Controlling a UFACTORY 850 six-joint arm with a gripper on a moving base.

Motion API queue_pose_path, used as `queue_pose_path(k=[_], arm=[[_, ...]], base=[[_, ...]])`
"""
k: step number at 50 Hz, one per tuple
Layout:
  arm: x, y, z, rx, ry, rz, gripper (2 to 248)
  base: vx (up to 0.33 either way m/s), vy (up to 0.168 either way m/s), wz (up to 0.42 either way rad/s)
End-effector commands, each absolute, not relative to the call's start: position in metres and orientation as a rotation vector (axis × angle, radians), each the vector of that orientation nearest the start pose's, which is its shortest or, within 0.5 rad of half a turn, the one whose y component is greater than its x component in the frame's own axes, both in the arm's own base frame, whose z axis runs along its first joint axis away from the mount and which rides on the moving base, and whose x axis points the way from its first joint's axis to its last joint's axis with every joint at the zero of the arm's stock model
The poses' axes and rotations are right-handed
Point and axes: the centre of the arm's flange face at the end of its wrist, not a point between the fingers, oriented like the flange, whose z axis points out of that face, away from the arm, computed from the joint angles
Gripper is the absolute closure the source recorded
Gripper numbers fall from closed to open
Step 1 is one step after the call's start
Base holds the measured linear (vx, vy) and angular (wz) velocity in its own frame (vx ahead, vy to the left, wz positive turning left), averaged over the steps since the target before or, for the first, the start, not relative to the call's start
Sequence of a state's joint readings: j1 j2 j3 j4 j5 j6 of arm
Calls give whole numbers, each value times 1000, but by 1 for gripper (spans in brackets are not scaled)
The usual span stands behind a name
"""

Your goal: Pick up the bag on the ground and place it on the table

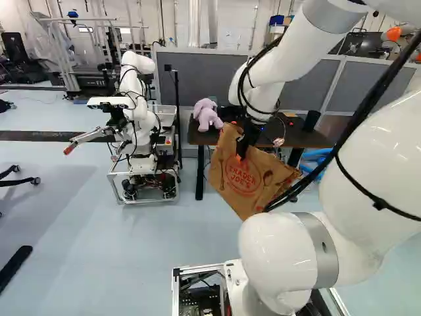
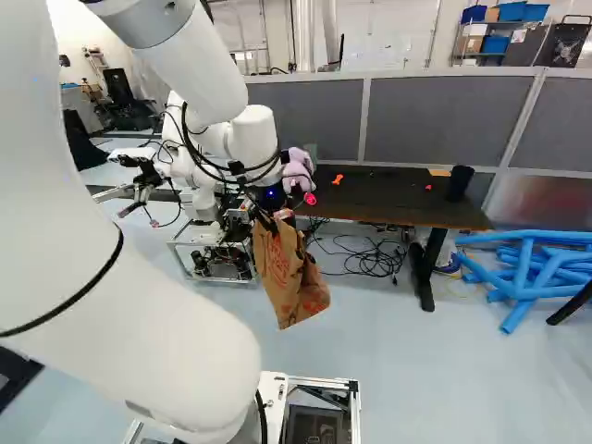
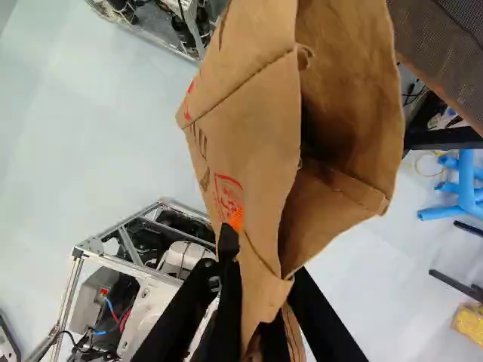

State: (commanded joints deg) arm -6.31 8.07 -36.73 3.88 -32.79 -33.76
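Note:
In the left base view my gripper (image 1: 243, 146) points down just in front of the dark table (image 1: 306, 137), shut on the brown paper bag (image 1: 223, 172). The bag hangs tilted, clear of the floor, with its red print showing. From the right base view, the bag (image 2: 294, 285) is left of the table (image 2: 379, 196), its lower part below the tabletop. In the wrist view the gripper (image 3: 243, 245) pinches the creased paper of the bag (image 3: 253, 136); one finger lies over the printed side, and the paper hides the other fingertip. The bag's mouth gapes beside the fingers.
A purple plush toy (image 1: 206, 116) sits on the table's left end, and a black cup (image 2: 458, 182) stands at its other end. Another robot (image 1: 139, 125) stands left of the table. Cables (image 2: 370, 259) lie beneath it; blue tubes (image 2: 532, 268) lie to its right.

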Motion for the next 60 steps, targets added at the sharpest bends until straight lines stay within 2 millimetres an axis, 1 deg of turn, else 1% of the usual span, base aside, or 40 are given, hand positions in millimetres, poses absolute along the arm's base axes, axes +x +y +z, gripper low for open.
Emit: queue_pose_path(k=[15, 33, 60], arm=[[369, -41, 486, -3083, -681, -268, 224], [371, -40, 511, -3067, -691, -189, 224], [372, -36, 551, -3050, -710, -142, 224]], base=[[0, 0, 0], [0, 0, 0], [0, 0, 0]])
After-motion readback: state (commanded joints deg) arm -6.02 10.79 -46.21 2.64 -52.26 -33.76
